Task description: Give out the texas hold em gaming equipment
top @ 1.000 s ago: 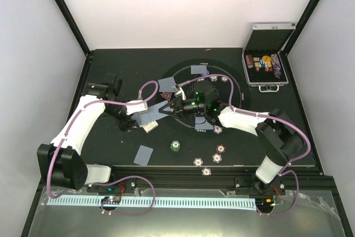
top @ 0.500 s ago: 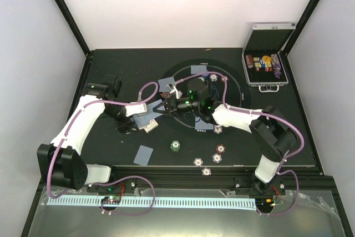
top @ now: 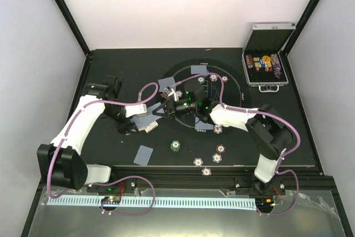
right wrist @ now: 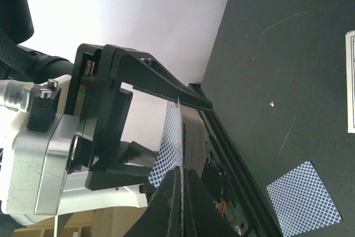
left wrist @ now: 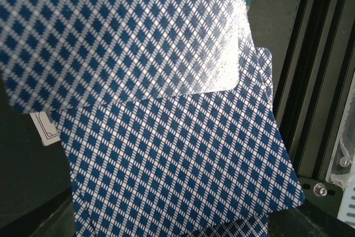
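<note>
While left tool (top: pixel 143 124) and right tool (top: pixel 163 108) tight on overlapping cards (left wrist: pixel 166 154), open table (top: pixel 111 70) leftward

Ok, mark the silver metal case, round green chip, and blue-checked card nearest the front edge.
Silver metal case (top: pixel 269 38): top view, open lid.
Round green chip (top: pixel 175 146): top view, centre.
Blue-checked card nearest front edge (top: pixel 143 154): top view, centre.

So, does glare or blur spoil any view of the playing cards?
Left wrist view: the blue-and-white diamond-backed playing cards are sharp, but glare washes out the upper card's right part. Right wrist view: the white wall is overexposed, the right gripper a dark silhouette. Top view: even light, cards small.
</note>
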Controlling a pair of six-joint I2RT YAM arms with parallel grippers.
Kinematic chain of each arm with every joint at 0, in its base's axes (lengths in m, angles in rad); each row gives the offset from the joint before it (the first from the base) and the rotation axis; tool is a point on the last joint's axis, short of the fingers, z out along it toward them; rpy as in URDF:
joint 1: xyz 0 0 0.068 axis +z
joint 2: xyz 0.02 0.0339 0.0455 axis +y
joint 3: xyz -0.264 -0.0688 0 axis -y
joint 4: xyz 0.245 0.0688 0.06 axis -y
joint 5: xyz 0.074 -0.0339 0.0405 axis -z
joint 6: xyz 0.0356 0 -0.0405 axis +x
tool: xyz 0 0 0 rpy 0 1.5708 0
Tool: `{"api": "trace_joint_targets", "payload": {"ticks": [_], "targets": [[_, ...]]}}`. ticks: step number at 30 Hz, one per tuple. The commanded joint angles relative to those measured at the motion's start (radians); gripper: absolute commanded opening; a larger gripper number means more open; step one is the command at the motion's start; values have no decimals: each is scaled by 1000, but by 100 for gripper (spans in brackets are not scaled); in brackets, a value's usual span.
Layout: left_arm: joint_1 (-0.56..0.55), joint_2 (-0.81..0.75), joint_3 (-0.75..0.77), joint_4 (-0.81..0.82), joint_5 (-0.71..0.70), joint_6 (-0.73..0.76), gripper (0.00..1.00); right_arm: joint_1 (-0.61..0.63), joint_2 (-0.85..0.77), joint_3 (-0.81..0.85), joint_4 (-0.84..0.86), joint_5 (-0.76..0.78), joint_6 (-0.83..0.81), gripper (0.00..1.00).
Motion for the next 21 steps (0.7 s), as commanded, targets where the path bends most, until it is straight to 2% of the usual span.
{"api": "trace_joint_targets", "payload": {"ticks": [1,14,21], "targets": [[2,-21,36,-2,75,14,2,16,2,47,-29,7,-46,1],[3,-21,39,-16,98,17,2,17,-6,60,4,46,-77,1],[2,-21,36,-20,95,19,2,12,-59,4,34,98,-111,1]]}}
